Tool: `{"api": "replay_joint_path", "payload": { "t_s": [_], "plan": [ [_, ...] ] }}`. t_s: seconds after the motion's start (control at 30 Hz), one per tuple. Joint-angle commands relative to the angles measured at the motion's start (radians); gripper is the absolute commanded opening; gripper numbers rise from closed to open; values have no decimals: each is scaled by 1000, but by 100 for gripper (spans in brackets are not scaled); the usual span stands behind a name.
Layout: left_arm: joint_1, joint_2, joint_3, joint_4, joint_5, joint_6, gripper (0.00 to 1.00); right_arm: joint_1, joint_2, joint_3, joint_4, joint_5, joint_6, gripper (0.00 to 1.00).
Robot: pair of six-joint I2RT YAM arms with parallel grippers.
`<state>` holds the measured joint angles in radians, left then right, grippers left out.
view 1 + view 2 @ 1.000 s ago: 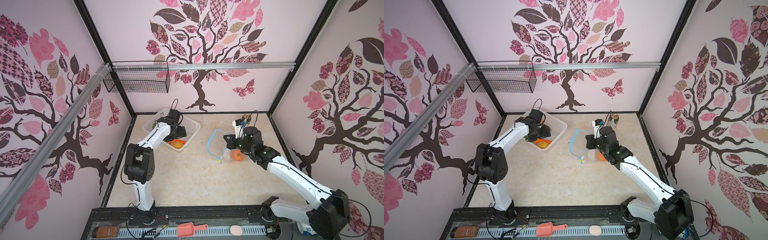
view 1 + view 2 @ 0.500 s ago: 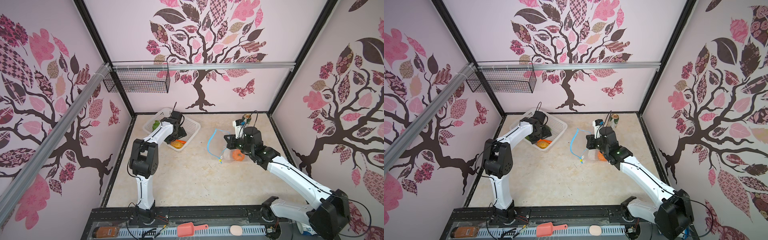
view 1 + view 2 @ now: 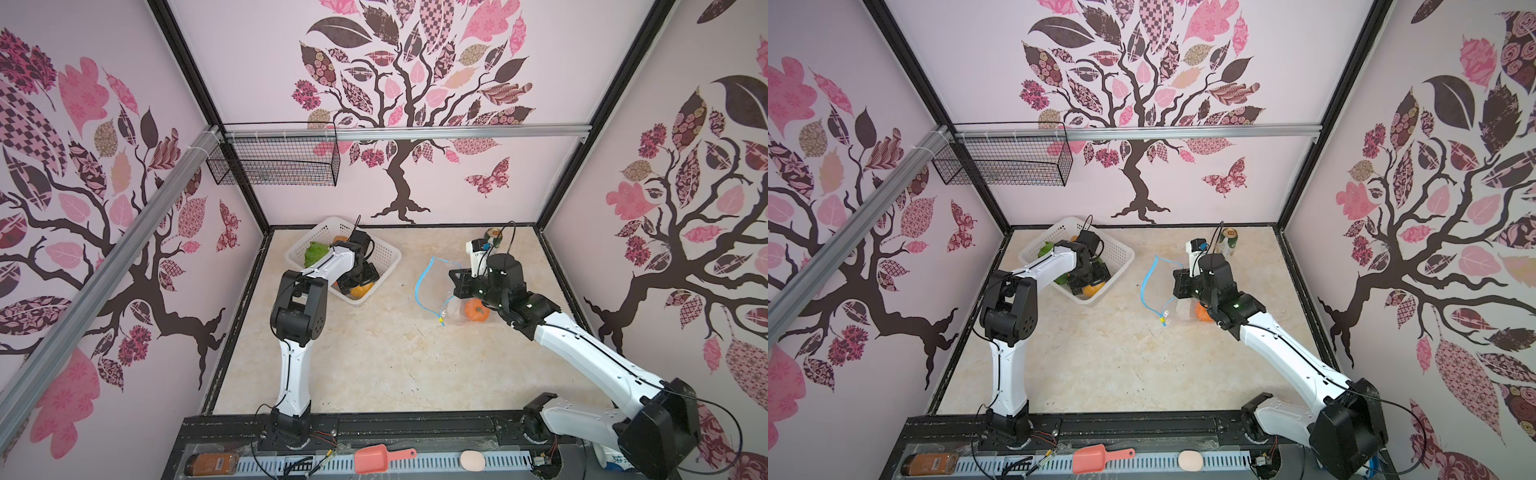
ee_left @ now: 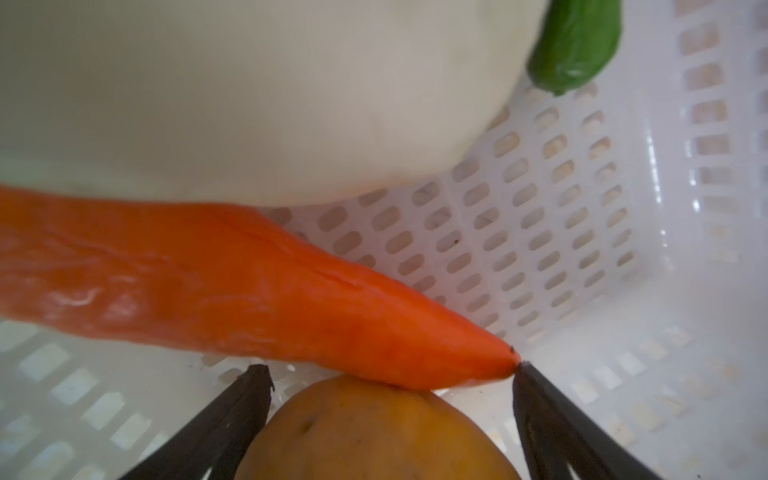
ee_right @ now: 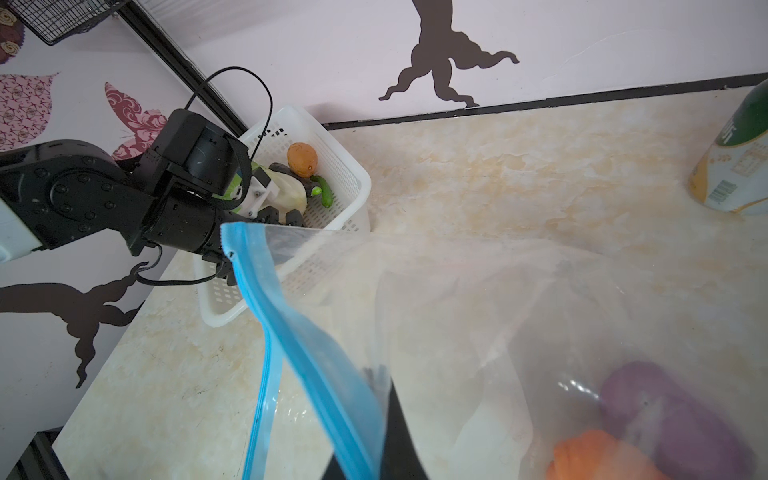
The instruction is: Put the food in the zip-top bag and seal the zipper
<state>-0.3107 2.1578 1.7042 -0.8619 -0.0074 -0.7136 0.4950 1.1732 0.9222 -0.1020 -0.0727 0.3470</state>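
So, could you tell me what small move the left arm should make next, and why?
Probably close the left pincer on the potato: its open jaws straddle it in the basket, the carrot just beyond, while the right pincer holds the bag open.

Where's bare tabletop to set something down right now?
Free: the near half of the table, from basket and zip-top bag to the near edge; also the strip between those two. Crowded: inside the basket; the far corner by the can.
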Motion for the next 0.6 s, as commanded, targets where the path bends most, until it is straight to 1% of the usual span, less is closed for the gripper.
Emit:
{"api": "replay_joint_path", "payload": {
  "t_s": [0.0, 0.13, 0.3, 0.37, 0.57],
  "plan": [
    [-26, 31, 73, -15, 18, 28, 92, -4, -24, -10, -23, 17, -11, 0],
    [-30, 28, 107, -47, -9, 77, 92, -3, -29, -11, -27, 22, -12, 0],
    [-30, -4, 120, -96, -107, 170, 93, -3, -28, -13, -24, 22, -11, 0],
    [-29, -15, 110, -95, -128, 190, 93, -3, -24, -13, -18, 18, -9, 0],
    [-30, -13, 95, -87, -89, 195, 91, -3, -16, -9, -18, 11, -6, 0]
  ]
}}
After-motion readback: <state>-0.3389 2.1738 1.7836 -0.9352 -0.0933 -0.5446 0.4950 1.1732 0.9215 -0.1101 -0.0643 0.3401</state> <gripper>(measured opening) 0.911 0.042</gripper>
